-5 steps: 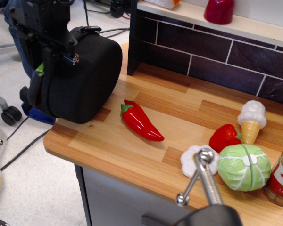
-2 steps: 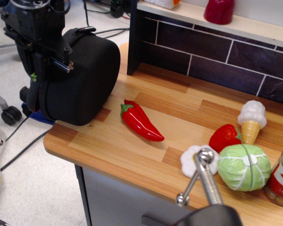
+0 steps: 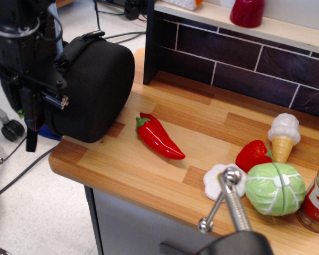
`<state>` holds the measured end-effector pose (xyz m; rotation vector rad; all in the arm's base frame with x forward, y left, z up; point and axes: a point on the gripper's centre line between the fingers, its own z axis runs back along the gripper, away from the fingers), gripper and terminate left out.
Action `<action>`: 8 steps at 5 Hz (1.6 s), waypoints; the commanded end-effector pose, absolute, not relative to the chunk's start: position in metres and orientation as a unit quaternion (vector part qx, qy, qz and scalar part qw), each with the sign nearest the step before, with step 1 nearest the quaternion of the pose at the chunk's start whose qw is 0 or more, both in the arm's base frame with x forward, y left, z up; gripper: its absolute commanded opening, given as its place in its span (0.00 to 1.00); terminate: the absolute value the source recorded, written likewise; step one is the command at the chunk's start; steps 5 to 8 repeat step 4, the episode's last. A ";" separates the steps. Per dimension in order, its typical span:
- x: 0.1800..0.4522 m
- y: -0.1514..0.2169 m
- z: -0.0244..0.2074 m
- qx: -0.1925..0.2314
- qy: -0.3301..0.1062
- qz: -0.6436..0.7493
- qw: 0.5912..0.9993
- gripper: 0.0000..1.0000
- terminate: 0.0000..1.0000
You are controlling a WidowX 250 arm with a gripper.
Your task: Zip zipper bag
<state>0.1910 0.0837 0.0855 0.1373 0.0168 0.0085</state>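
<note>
The zipper bag (image 3: 98, 79), a large black rounded fabric case, stands on its side at the left end of the wooden counter (image 3: 122, 178). Its black strap handle (image 3: 77, 43) is on top. My black gripper (image 3: 31, 125) hangs at the bag's left rim, off the counter's left edge, and covers the zipper there. One dark finger (image 3: 31, 139) points down below the bag's side. The green pull tab is mostly hidden behind the gripper. I cannot tell whether the jaws are shut on anything.
A red toy pepper (image 3: 158, 136) lies just right of the bag. A strawberry (image 3: 253, 154), an ice cream cone (image 3: 283, 136), a cabbage (image 3: 275, 188) and a bottle (image 3: 318, 196) sit at the right. A metal clamp (image 3: 228, 199) rises in front. A dark tiled wall (image 3: 228, 58) stands behind.
My gripper has moved left and down along the bag's left rim. The green tab that showed beside it earlier is now mostly out of sight. The bag has shifted slightly.
</note>
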 end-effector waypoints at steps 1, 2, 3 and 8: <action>0.196 0.076 0.047 0.081 -0.011 0.010 0.997 0.00 0.00; 0.216 0.059 0.018 0.072 -0.032 -0.009 0.997 0.00 0.00; 0.212 0.052 0.007 0.062 -0.023 -0.017 0.998 0.00 0.00; 0.202 0.051 0.010 0.019 -0.074 -0.046 0.996 0.00 1.00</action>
